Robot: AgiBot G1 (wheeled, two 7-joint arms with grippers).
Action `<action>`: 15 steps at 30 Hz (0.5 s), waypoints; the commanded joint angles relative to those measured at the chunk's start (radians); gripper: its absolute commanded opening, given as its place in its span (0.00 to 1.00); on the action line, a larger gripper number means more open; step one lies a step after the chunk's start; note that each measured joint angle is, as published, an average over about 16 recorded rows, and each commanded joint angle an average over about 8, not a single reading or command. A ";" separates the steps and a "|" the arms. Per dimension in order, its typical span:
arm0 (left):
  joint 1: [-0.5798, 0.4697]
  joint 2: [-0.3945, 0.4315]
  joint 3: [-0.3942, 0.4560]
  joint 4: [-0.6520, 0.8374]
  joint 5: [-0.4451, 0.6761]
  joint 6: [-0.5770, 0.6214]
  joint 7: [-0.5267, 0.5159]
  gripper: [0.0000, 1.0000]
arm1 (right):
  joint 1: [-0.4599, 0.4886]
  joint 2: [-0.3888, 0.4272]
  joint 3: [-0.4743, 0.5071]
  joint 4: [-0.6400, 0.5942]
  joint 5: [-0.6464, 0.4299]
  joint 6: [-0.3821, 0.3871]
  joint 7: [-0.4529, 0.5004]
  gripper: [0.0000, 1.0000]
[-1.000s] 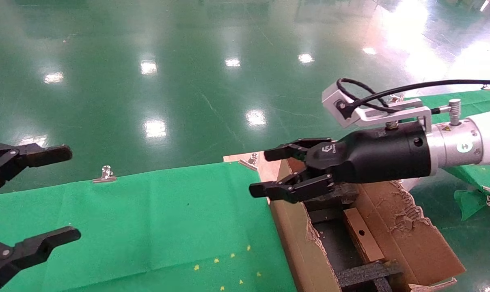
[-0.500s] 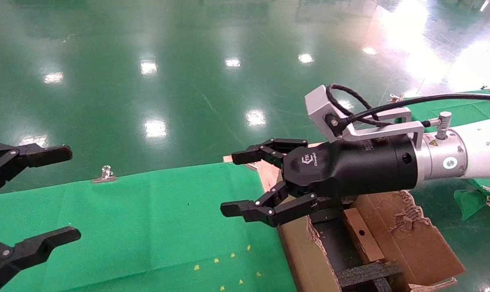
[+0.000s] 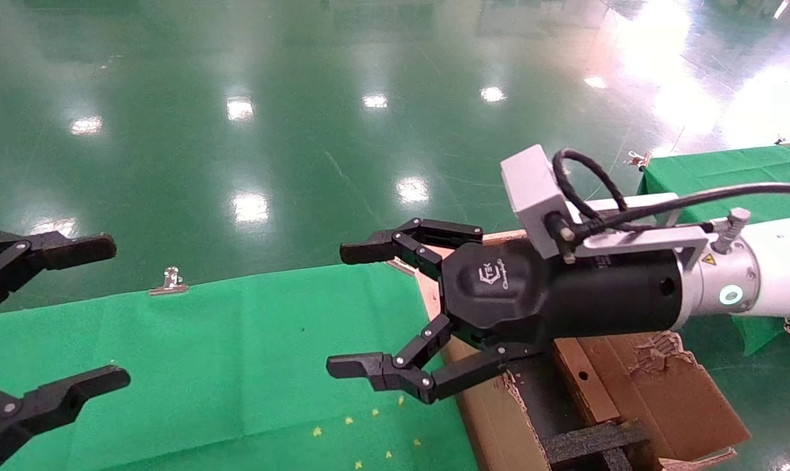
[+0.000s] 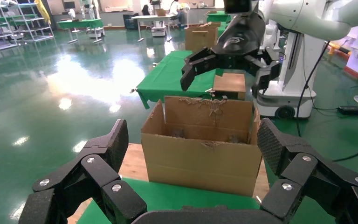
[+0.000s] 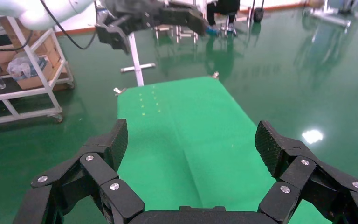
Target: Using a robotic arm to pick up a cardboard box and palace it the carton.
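**Right claw wide open over table edge, box sits in carton**

Right arm comes in from the right, green ring lit, grey camera block and black cable on top. Right claw is spread wide and holds nothing — one finger up near the table's far edge, the other lower over the green cloth. It hangs above the table just beside the carton, claw body over the carton's far-left corner.

Box lies inside the carton, long and narrow, small round hole facing up, between black foam inserts. Nothing touches it. Carton flaps are torn and ragged along the edges.

Left claw sits at the left edge of the head view, above the table's left end — also spread wide, empty, well apart from the carton.

Left wrist view: carton seen from the side, standing on the table end, right claw open above and behind it. The box itself is not visible there.

Right wrist view: only green cloth between the fingers, left claw open at the far end.

A metal clip holds the cloth at the table's far edge.
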 commanded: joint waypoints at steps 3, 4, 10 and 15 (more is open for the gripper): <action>0.000 0.000 0.000 0.000 0.000 0.000 0.000 1.00 | -0.064 -0.013 0.091 0.028 -0.003 -0.012 -0.027 1.00; 0.000 0.000 0.000 0.000 0.000 0.000 0.000 1.00 | -0.080 -0.016 0.114 0.036 -0.004 -0.015 -0.033 1.00; 0.000 0.000 0.000 0.000 0.000 0.000 0.000 1.00 | -0.161 -0.032 0.228 0.070 -0.007 -0.029 -0.066 1.00; 0.000 0.000 0.000 0.000 0.000 0.000 0.000 1.00 | -0.193 -0.038 0.273 0.083 -0.007 -0.035 -0.076 1.00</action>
